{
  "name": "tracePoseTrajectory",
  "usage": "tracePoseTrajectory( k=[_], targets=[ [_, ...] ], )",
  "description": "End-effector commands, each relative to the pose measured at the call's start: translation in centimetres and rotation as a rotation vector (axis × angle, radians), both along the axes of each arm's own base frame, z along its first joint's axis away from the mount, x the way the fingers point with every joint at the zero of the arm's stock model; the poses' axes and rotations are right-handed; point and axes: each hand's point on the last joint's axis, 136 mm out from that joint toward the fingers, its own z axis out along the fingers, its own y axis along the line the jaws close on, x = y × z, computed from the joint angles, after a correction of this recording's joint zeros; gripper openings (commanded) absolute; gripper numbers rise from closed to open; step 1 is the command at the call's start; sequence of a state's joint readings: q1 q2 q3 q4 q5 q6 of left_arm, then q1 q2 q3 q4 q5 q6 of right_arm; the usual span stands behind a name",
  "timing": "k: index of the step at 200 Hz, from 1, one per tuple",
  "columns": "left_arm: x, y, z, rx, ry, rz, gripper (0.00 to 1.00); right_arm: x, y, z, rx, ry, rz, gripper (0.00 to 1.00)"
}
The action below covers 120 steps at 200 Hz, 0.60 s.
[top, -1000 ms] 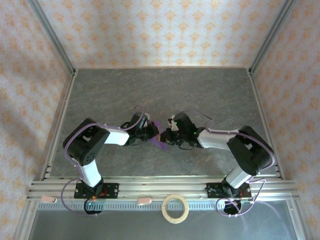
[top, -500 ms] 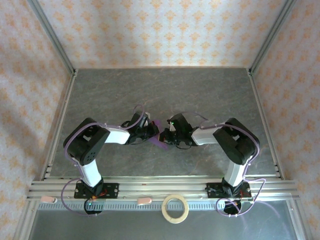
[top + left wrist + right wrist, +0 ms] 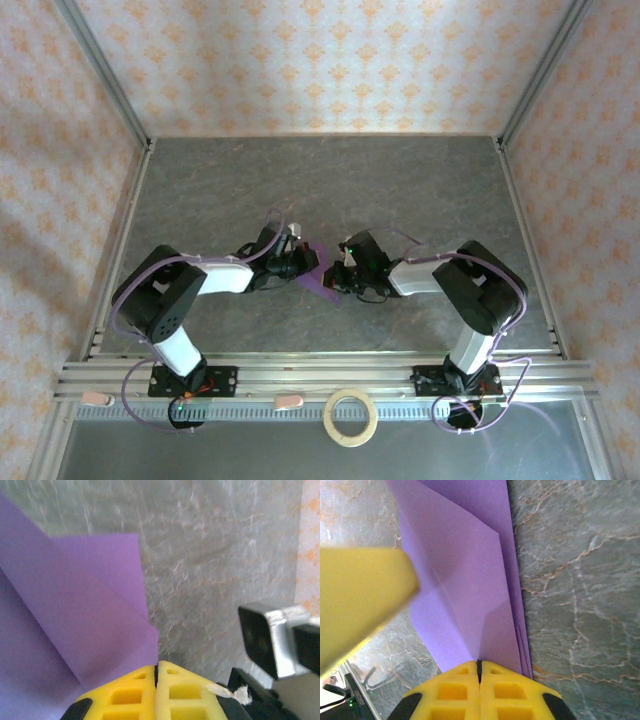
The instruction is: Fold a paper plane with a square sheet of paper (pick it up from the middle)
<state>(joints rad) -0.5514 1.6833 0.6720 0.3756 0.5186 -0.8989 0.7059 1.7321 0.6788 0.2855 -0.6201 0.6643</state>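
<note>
The thin purple paper sheet [image 3: 322,281], creased into overlapping folds, is well beyond the tan tape ring [image 3: 351,417]. The left gripper [image 3: 156,672] and right gripper [image 3: 479,667] each pinch one of its edges, yellow fingers pressed together.

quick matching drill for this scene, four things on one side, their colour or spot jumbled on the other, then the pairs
Things:
1. sheet of paper
2. tape ring
3. table
4. right gripper

Descriptions:
A. grey, marbled
B. yellow fingers, shut
C. tan, at the near edge
D. purple, folded, in the middle of the table

Pairs: 1-D, 2-C, 3-A, 4-B
</note>
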Motion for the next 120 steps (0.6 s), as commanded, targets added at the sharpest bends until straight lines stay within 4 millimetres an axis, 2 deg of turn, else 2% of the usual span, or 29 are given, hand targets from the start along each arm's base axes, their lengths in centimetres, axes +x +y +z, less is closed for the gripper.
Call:
tracePoseTrajectory(
  k=[1, 37, 100, 120],
  targets=[
    [-0.7, -0.3, -1.7, 0.012, 0.035, -0.030, 0.00, -3.9, -4.8, -5.9, -0.235, 0.163, -0.017, 0.00],
    [0.7, 2.0, -4.3, 0.092, 0.079, 0.041, 0.00, -4.1, -5.1, -6.0, -0.254, 0.160, -0.002, 0.00],
    [5.7, 6.5, -3.9, 0.161, 0.075, 0.164, 0.00, -4.8, -6.0, -6.7, -0.287, 0.164, 0.011, 0.00],
    [6.7, 7.6, -4.6, 0.184, 0.091, 0.185, 0.00, -5.0, -6.0, -6.7, -0.286, 0.165, 0.018, 0.00]
  ],
)
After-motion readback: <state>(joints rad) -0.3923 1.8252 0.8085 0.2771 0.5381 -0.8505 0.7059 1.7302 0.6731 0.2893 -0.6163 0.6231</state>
